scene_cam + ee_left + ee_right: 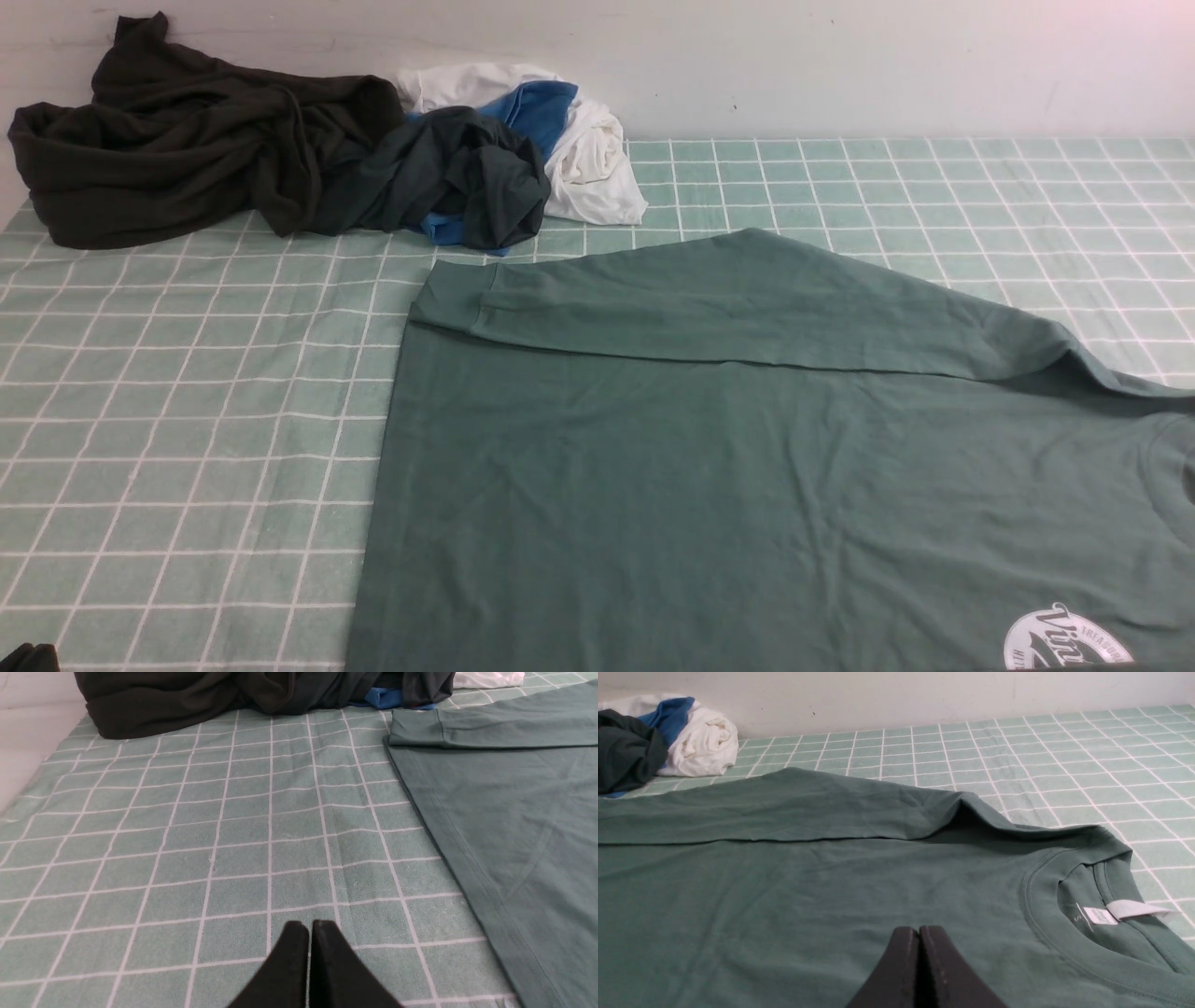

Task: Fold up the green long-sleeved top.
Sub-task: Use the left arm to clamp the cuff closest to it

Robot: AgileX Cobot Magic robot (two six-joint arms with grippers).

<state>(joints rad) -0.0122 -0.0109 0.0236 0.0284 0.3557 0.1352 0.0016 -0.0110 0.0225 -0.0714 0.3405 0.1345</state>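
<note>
The green long-sleeved top [747,467] lay flat on the checked cloth [187,420], filling the near right of the scene, with its hem [467,858] to the left and its round neck [1064,905] to the right. The far sleeve [709,299] lay folded in along the far edge of the body, its cuff [448,294] ending just by the hem. The near sleeve was out of view, so I could not tell how it lay.

My left claw [308,926] was closed on nothing, over bare cloth just left of the hem. My right claw [919,931] was also closed and empty, raised over the chest and near the neck and its white label [1129,909].

I judged the fold was partly made, with the grasp for the next fold yet to come. To do it well, I thought both claws should open before coming down. Each should then pinch only the edge of the jersey, left at the hem and right at the shoulder, and not the cloth underneath. Lifting both together and evenly would keep the tucked sleeve from sliding out. The heap at the far left was well apart and no hindrance: a dark olive-black garment [187,149], a dark teal-grey garment [467,177], a blue garment and a white garment [597,159].
</note>
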